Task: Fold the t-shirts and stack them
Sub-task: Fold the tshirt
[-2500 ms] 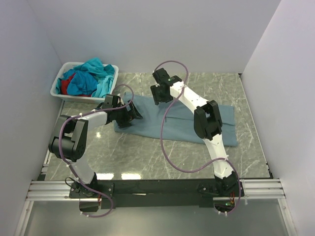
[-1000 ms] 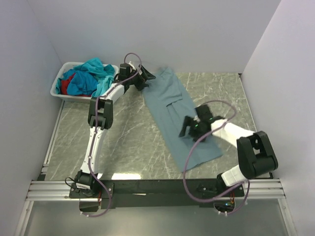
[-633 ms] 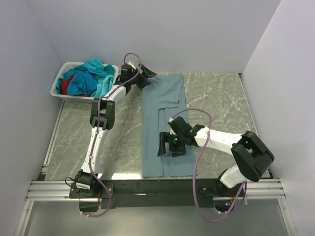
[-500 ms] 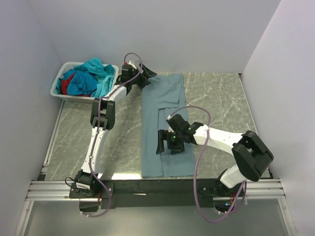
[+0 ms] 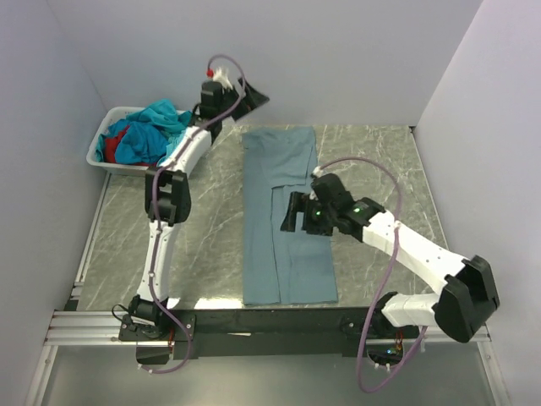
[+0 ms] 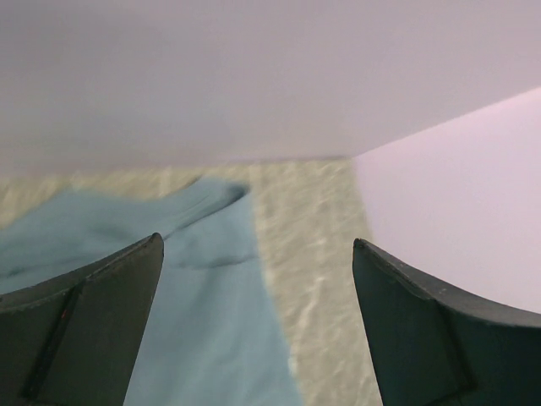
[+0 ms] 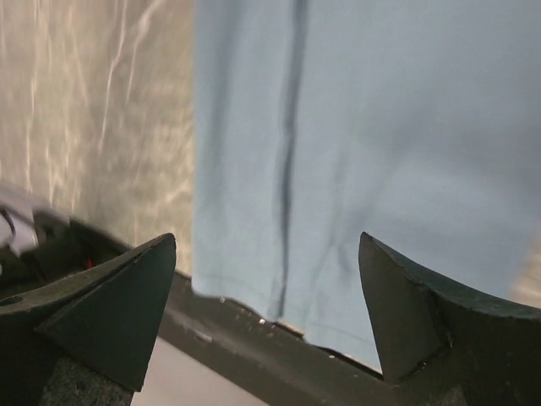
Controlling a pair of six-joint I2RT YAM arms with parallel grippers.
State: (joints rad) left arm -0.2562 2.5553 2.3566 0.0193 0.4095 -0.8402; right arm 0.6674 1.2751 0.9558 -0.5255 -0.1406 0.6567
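Observation:
A dusty grey-blue t-shirt (image 5: 283,216) lies flat as a long folded strip running from the table's back to its front edge. It also shows in the left wrist view (image 6: 203,313) and the right wrist view (image 7: 372,169). My left gripper (image 5: 254,95) is open and empty, raised above the shirt's far left corner near the back wall. My right gripper (image 5: 292,213) is open and empty, held over the middle of the shirt. Teal, blue and red t-shirts (image 5: 148,135) lie heaped in the basket.
A white plastic basket (image 5: 100,156) stands at the back left. The marble table (image 5: 380,169) is walled on three sides. A black rail (image 5: 254,321) runs along the front edge, also seen in the right wrist view (image 7: 254,355).
The shirt was swung round from lying across the table to lying lengthwise. Both grippers let go of it; the left rose toward the back wall, the right lifted and moved back over the shirt's middle.

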